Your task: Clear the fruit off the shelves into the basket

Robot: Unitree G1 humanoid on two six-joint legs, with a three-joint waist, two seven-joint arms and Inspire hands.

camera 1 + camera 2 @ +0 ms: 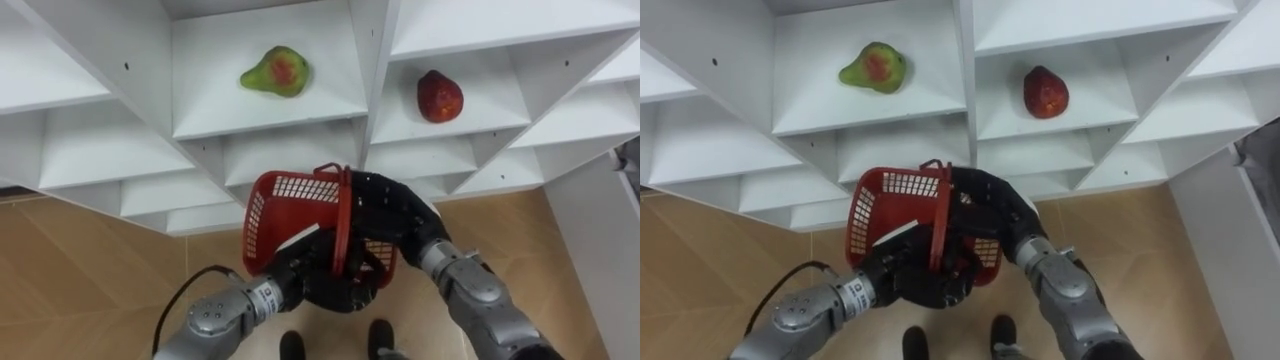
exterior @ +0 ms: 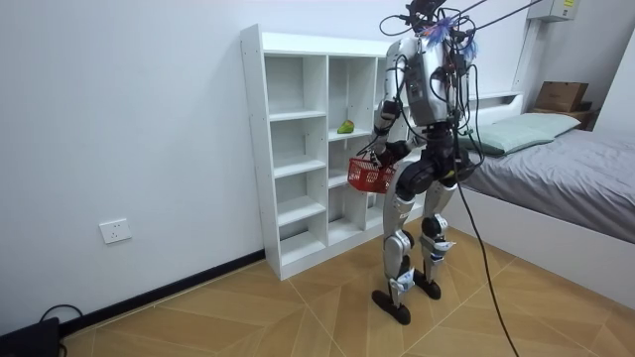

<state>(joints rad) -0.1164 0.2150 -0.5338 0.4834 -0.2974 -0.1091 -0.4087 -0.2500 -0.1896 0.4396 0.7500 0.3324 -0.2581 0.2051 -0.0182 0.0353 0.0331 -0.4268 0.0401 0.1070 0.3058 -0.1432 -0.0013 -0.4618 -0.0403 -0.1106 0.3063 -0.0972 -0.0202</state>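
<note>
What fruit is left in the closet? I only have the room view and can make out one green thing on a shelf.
Observer: Two pieces. Besides the green pear, a red fruit lies in the next compartment to its right.
Operator: Which hand has the basket?
Observer: The left. The left hand is at the handle of the red basket and the right hand is against its right side.
Operator: Anything in it?
Observer: I see no fruit inside, though the handle and the hands hide part of it.
</note>
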